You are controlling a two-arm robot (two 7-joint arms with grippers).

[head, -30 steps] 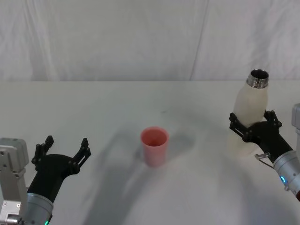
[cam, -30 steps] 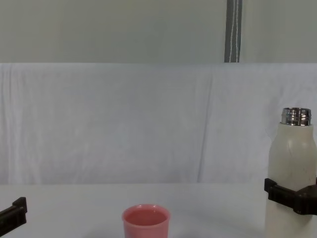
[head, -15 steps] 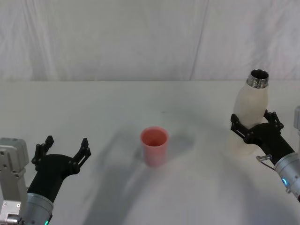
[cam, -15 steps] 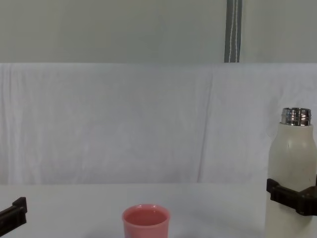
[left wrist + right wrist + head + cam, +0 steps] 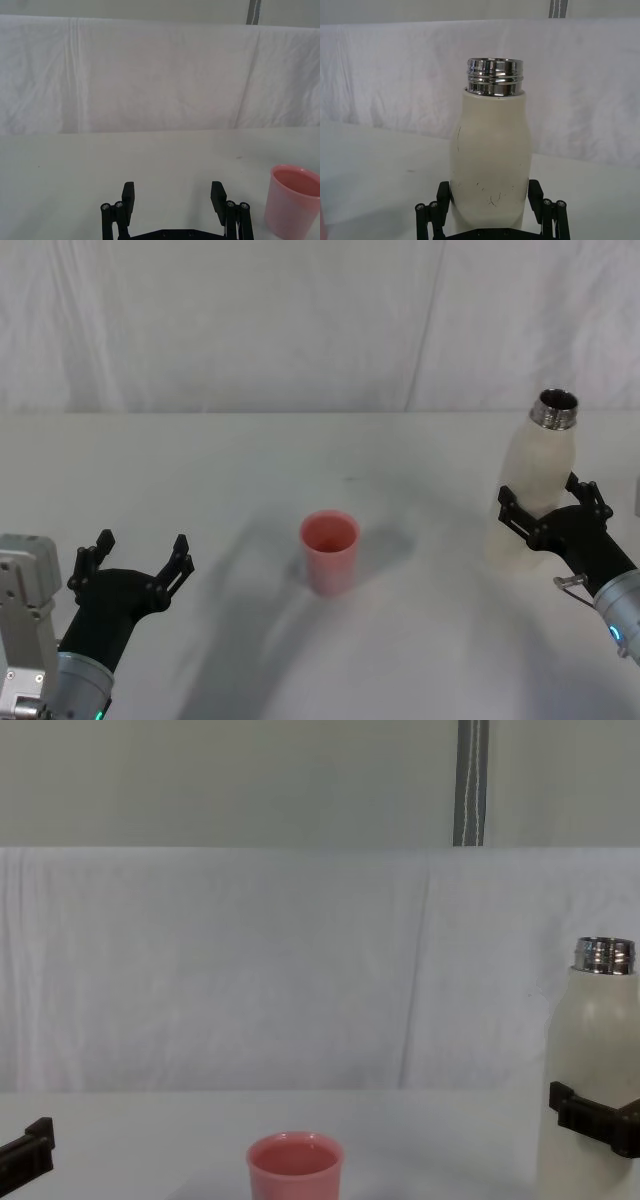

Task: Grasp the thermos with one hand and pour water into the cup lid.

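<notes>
The cream-white thermos (image 5: 535,475) stands upright at the right of the table, its silver neck uncapped. My right gripper (image 5: 547,502) is open around its lower body, with a black finger on each side of the bottle (image 5: 490,160). The pink cup lid (image 5: 329,550) sits upright mid-table, well to the left of the thermos (image 5: 595,1040). Its inside (image 5: 295,1160) looks pinkish, and I cannot make out any water. My left gripper (image 5: 135,555) hovers open near the front left, with nothing between its fingers and the cup lid (image 5: 292,200) off to its side.
A white cloth hangs as a backdrop (image 5: 300,320) behind the table. A grey pole (image 5: 470,780) rises behind the backdrop. Bare tabletop lies between the cup lid and the thermos.
My right gripper and the thermos have shifted slightly right and down. The left arm and the cup lid have not moved.
</notes>
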